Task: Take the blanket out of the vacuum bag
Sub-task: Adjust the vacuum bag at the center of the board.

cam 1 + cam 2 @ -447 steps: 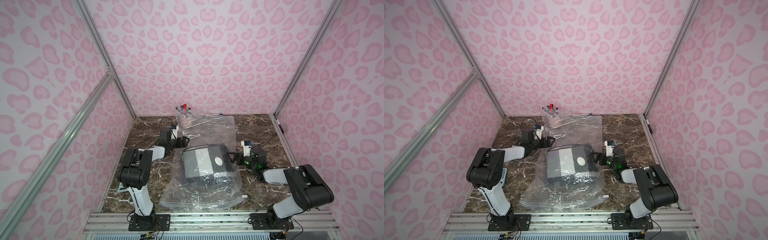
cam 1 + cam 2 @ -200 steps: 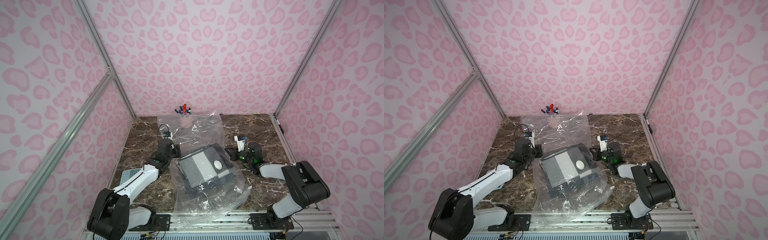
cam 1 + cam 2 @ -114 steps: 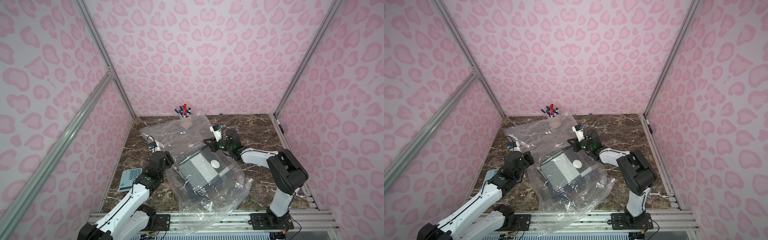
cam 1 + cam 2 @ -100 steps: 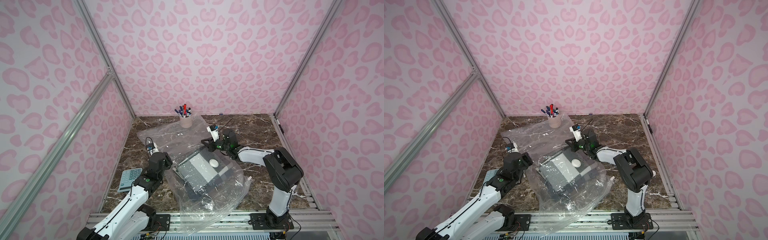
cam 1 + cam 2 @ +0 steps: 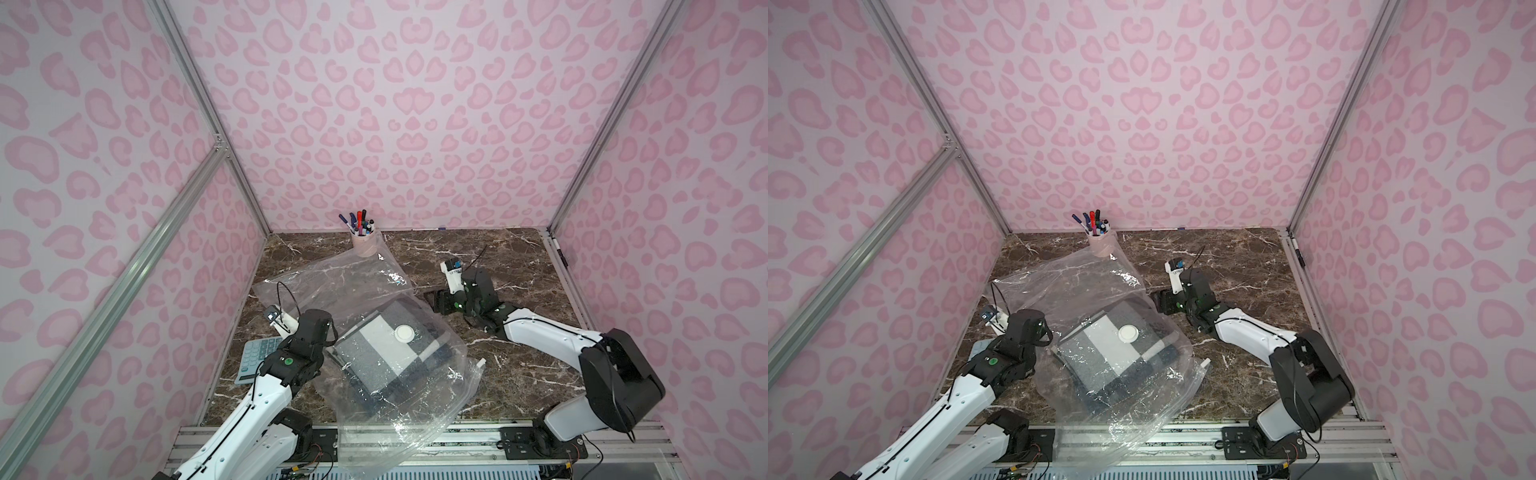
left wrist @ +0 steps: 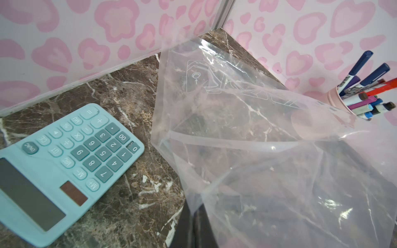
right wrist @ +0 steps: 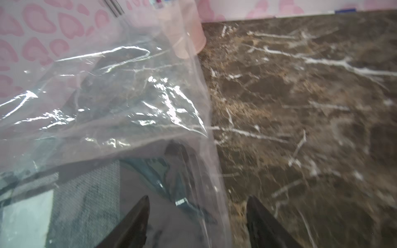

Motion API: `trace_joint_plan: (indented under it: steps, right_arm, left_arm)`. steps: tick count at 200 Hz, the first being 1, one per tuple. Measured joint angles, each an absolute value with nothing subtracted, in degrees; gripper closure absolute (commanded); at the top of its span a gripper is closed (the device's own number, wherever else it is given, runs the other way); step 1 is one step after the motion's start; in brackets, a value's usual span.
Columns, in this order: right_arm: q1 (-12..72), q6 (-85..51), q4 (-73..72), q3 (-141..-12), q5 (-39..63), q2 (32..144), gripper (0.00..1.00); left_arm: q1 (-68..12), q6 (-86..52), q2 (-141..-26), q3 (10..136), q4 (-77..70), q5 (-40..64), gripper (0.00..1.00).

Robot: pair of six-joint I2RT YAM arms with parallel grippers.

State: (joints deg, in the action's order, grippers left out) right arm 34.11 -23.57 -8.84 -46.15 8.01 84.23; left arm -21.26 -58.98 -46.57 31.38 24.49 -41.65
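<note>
We see a marble table [image 5: 519, 266] inside pink walls [image 5: 415, 124]. Mid-frame lies the vacuum bag [image 5: 332, 286]: left gripper [image 6: 193, 227] pinched on its left edge, right gripper [image 7: 197, 206] open at its upper right.

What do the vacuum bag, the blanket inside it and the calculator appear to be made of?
By looks: vacuum bag, thin clear plastic film, glossy, creased; blanket, soft woven fabric, matte, grey-and-white blocks; calculator, probably hard plastic, smooth pale blue.

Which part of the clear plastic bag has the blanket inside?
The crinkly part with the round white valve; the grey checked blanket shows through it. The flatter end by the pen cup is empty.
</note>
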Motion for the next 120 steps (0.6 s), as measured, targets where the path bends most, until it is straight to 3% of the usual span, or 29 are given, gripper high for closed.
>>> trace_joint_plan:
  steps: [50, 71, 120]
  right_arm:
    - [35.77, -32.45, 0.75, -32.69, 5.72, 69.17, 0.20]
    - [35.77, -35.42, 3.88, -29.78, 5.45, 63.92, 0.12]
    - [36.27, -39.48, 6.61, -23.83, 8.56, 56.62, 0.10]
  left_arm:
    - [-21.26, -59.33, -47.40, 31.33, 24.32, -42.33, 0.95]
    - [-21.26, -57.71, -47.59, 31.38, 23.03, -42.26, 0.95]
    - [-21.23, -55.35, -47.29, 30.33, 20.43, -41.19, 0.95]
